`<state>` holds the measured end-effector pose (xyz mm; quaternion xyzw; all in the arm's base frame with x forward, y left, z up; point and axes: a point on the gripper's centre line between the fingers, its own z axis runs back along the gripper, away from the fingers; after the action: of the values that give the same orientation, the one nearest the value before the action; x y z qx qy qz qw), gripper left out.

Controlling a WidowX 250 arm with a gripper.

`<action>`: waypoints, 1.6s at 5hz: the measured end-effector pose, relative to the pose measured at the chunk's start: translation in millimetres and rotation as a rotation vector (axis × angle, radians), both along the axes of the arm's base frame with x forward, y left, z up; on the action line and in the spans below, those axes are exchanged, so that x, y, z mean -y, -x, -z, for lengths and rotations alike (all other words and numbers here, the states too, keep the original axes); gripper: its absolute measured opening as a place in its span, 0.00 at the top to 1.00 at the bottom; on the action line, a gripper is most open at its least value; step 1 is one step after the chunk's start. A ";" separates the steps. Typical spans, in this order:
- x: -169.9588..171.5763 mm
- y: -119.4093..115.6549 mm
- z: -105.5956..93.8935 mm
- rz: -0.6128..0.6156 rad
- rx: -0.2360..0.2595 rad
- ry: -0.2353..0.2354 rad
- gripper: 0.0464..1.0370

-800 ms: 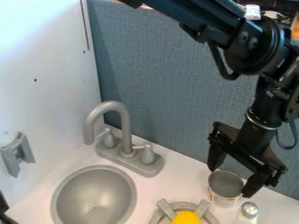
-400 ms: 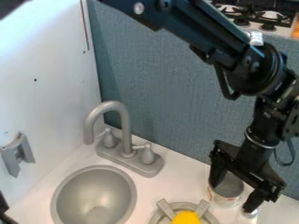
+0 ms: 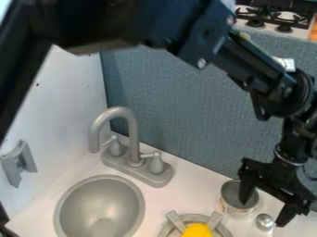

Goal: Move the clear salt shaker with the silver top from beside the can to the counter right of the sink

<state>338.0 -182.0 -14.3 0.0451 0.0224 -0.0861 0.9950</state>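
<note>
My gripper (image 3: 263, 213) hangs at the lower right with its fingers spread wide and nothing held between them. One finger overlaps the opening of a grey metal can (image 3: 231, 211); whether it dips inside or only passes in front, I cannot tell. The other finger comes down just right of a shaker (image 3: 265, 222) with a rounded silver top. That shaker stands beside the can, toward the front right. A yellow object (image 3: 197, 230) lies in a round grey holder (image 3: 166, 230) at the bottom edge, left of the can.
A grey faucet (image 3: 132, 132) rises behind the sink basin (image 3: 99, 203) at the left. A blue-grey panel (image 3: 180, 111) stands behind the white counter (image 3: 192, 185). The white side wall carries a grey bracket (image 3: 18, 163). Stove burners (image 3: 269, 13) show beyond the panel.
The gripper has come down, then shifted right, its right finger passing from over the shaker to its right side. The upper arm now covers much of the upper left. The can and shaker look unmoved.
</note>
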 end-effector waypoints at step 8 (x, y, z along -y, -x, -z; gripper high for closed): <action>-24.5 5.4 -35.7 0.096 -0.022 0.086 0.53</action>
<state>332.6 -157.6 21.5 0.0021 0.0274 -0.1350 0.9905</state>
